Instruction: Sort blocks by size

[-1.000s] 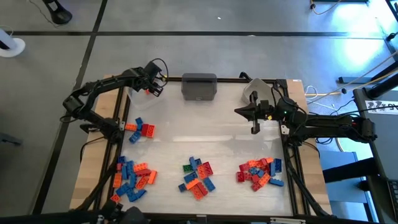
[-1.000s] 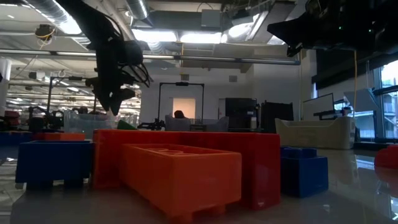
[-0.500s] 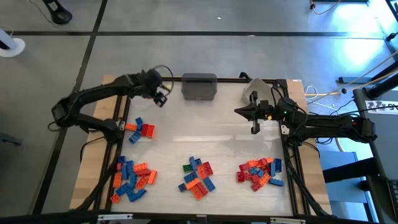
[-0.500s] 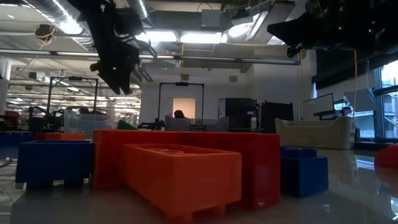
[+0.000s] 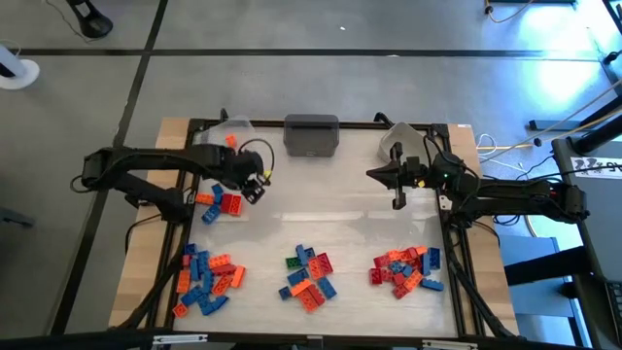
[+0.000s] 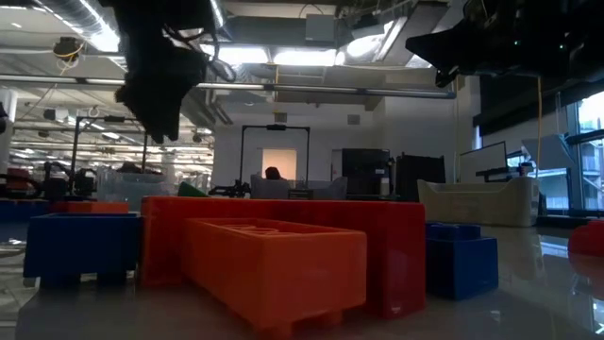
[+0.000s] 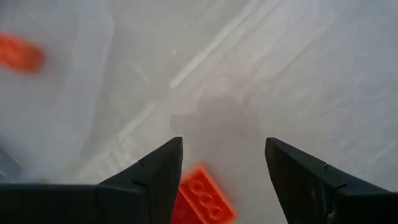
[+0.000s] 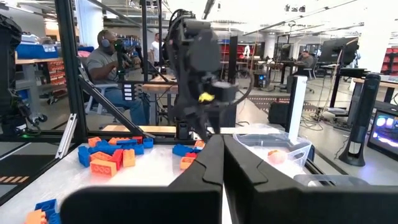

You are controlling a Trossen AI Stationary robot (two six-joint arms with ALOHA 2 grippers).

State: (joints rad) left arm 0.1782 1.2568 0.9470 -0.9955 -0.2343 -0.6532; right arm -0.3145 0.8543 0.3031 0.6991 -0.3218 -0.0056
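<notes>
The left gripper (image 5: 255, 185), open and empty, is positioned above the unsorted blocks (image 5: 220, 200); descent onto one is required next.

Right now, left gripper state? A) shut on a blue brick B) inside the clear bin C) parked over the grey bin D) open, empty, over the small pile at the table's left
D: the left gripper has its fingers spread with nothing between them, and the high view puts it above the small brick pile at the table's left.
</notes>
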